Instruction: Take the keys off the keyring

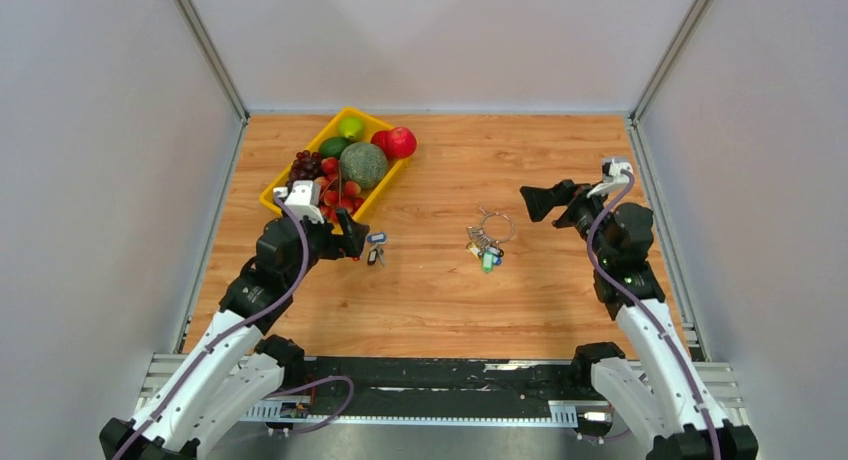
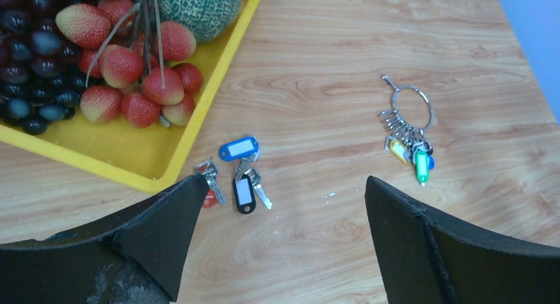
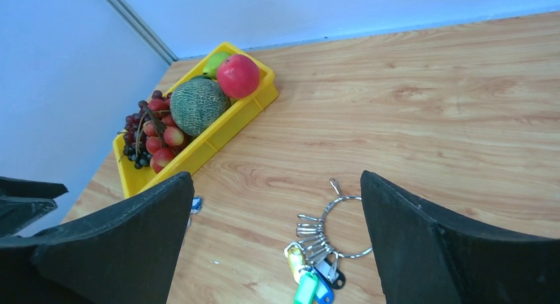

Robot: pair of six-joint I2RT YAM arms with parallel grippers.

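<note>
The keyring lies flat on the wooden table, right of centre, with a bunch of tagged keys still on it. From the right wrist I see the ring and its yellow, green, blue and black tags below my open right gripper, which holds nothing. Three loose keys with blue, black and red tags lie apart from the ring, just ahead of my open, empty left gripper. The left wrist view also has the ring at its right.
A yellow fruit tray with a melon, grapes, strawberries and apples stands at the back left, close to the left arm. Grey walls enclose the table on both sides and behind. The left gripper and right gripper flank the ring.
</note>
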